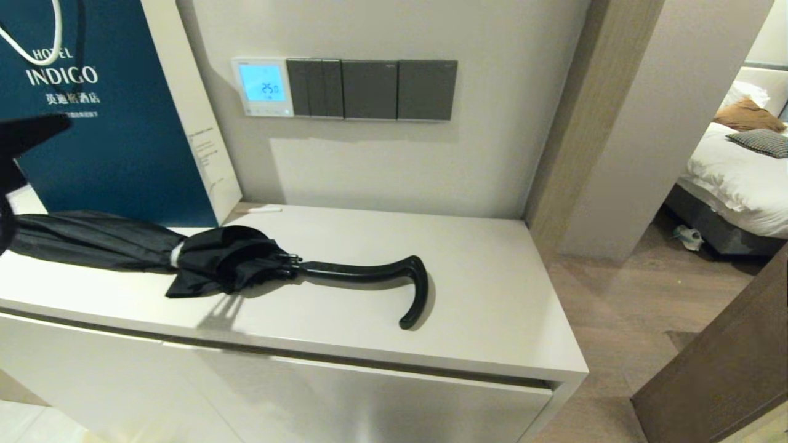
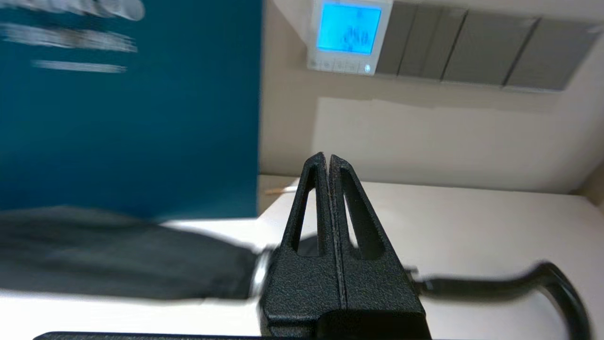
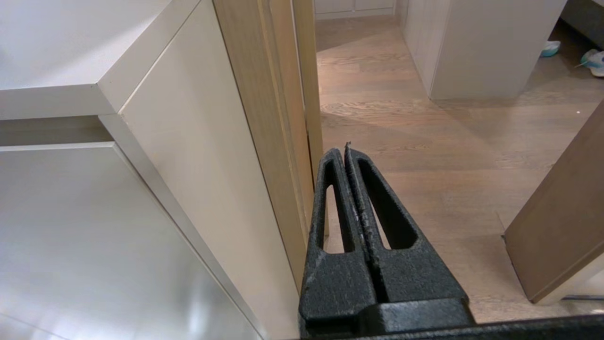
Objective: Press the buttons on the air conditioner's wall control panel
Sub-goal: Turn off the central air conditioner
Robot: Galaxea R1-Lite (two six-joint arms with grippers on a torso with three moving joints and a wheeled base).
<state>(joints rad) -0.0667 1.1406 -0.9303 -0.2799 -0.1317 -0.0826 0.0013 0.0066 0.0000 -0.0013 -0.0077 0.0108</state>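
The white wall control panel (image 1: pixel 263 87) is on the wall above the cabinet, its screen lit light blue with digits. The row of small white buttons (image 1: pixel 266 112) runs along its lower edge. It also shows in the left wrist view (image 2: pixel 348 37) with the buttons (image 2: pixel 340 66). My left gripper (image 2: pixel 328 158) is shut and empty, held above the cabinet top well short of the panel; in the head view only a dark part of it (image 1: pixel 24 138) shows at the far left. My right gripper (image 3: pixel 342 151) is shut and empty, low beside the cabinet's right side, over the floor.
Dark grey switch plates (image 1: pixel 372 90) sit right of the panel. A black umbrella (image 1: pixel 246 261) lies across the cabinet top (image 1: pixel 492 289). A blue hotel bag (image 1: pixel 117 111) stands at the left against the wall. A doorway and a bed (image 1: pixel 739 166) are on the right.
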